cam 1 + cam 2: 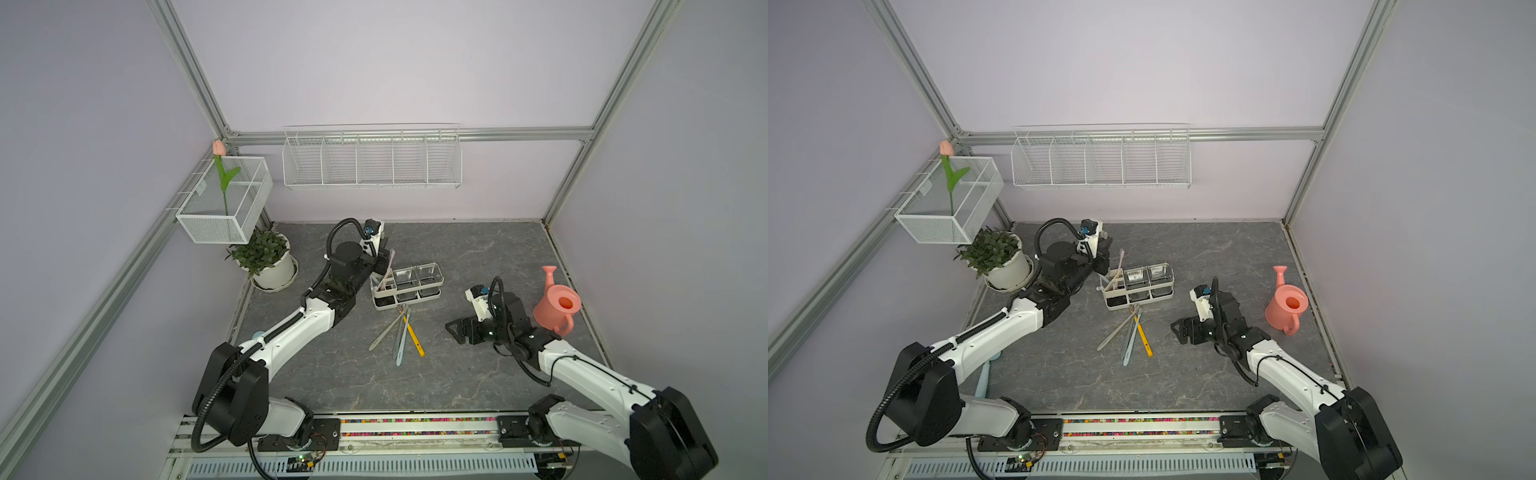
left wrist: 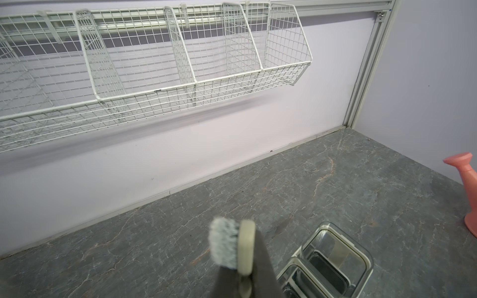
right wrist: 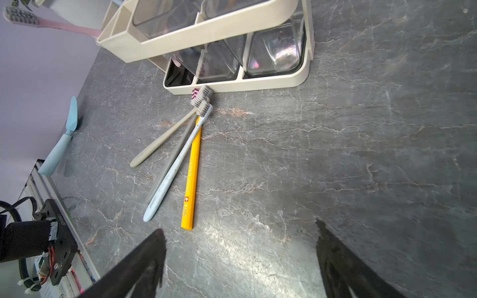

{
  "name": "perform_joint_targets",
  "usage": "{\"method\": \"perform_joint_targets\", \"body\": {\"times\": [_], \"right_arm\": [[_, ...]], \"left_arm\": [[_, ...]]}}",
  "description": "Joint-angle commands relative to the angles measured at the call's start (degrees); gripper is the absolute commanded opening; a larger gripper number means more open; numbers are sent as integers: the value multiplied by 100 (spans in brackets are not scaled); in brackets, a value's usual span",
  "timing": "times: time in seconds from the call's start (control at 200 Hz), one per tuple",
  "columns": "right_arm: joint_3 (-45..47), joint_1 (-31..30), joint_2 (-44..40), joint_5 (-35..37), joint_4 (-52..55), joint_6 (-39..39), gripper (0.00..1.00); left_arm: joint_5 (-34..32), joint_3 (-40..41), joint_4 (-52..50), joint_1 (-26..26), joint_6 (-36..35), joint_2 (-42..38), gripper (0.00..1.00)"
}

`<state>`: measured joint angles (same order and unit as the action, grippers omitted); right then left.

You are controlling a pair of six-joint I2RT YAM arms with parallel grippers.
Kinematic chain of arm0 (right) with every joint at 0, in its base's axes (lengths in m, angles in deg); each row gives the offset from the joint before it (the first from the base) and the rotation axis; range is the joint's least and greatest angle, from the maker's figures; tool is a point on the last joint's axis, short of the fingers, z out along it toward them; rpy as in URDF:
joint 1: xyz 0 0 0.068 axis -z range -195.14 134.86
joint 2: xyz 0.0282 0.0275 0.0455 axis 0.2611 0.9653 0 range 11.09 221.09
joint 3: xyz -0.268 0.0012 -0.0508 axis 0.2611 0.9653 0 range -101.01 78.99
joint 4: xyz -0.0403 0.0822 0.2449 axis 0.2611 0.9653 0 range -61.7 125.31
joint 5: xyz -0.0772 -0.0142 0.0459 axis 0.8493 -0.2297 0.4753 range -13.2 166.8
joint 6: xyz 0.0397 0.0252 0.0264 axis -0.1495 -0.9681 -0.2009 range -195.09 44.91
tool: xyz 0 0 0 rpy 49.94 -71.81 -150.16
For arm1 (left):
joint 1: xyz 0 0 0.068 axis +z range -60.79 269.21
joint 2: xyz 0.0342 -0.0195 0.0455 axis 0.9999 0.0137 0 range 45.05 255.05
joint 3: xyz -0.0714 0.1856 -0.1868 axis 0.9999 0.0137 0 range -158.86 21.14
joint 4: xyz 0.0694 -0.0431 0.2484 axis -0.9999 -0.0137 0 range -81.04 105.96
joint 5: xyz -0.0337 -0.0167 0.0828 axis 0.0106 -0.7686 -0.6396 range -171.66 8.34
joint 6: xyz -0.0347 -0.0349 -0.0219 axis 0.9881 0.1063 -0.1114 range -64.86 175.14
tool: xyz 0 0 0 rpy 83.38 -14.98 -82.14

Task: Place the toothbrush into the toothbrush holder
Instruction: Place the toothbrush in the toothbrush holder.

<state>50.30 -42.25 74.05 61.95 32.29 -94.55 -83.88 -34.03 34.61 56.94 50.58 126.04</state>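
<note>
In the left wrist view the toothbrush [image 2: 224, 242] sat blurred against the lens, its handle lost behind a dark finger [image 2: 260, 268] and the picture's edge. That edge also cropped the toothbrush holder [image 2: 358, 249] and the pink watering can [image 2: 468, 185]. In both top views the left gripper [image 1: 380, 266] had its jaws hidden behind the wrist, and the left arm [image 1: 1000, 328] covered part of a light blue tool [image 1: 984, 378]. The yellow toothbrush [image 3: 191, 175] ran under its neighbours' heads.

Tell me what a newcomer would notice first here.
The left gripper holds a toothbrush, its handle dipping into the cream end bin of the holder at mid-table. Just in front, four more toothbrushes fan out flat on the grey table, heads toward the holder's base. A pink watering can stands far right, beside the open right gripper.
</note>
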Motion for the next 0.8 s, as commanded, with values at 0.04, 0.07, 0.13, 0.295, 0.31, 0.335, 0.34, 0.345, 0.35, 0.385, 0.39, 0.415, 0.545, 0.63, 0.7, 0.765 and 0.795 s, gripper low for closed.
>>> {"method": "perform_joint_targets", "body": {"times": [0.04,0.07,0.13,0.295,0.31,0.335,0.34,0.345,0.35,0.385,0.39,0.415,0.545,0.63,0.7,0.765,0.795], "right_arm": [[29,53,93,-118,-21,10,92],[30,57,102,-123,-21,11,92],[30,57,116,-131,-29,7,93],[43,83,155,-158,-60,-3,92],[46,86,155,-165,-63,0,92],[46,88,164,-167,-72,-7,92],[42,86,164,-171,-77,-6,92],[41,85,164,-174,-80,-10,92],[44,84,164,-175,-81,-12,92],[47,86,164,-174,-80,-11,92],[47,85,164,-175,-81,-8,92],[47,93,173,-176,-77,-10,93],[56,101,178,-173,-81,-11,92],[56,103,173,-164,-82,-6,93],[65,111,190,-151,-78,-15,93],[65,126,207,-172,-91,-21,93],[58,114,208,-178,-93,-26,93]], "left_arm": [[75,25,259,58,88,128,0],[76,18,276,63,97,157,0],[76,16,296,67,98,213,0],[91,7,345,89,104,350,0],[84,3,349,89,109,363,0],[88,7,352,93,107,375,0],[85,7,360,96,105,383,0],[83,7,363,97,105,387,0],[82,7,365,98,109,394,0],[75,7,389,95,105,409,0],[74,7,391,92,105,418,0],[66,7,395,98,102,440,0],[57,14,428,115,116,513,0],[55,16,437,123,133,562,0],[57,32,463,122,139,593,0],[56,51,490,128,159,627,0],[56,59,484,133,157,641,0]]}}
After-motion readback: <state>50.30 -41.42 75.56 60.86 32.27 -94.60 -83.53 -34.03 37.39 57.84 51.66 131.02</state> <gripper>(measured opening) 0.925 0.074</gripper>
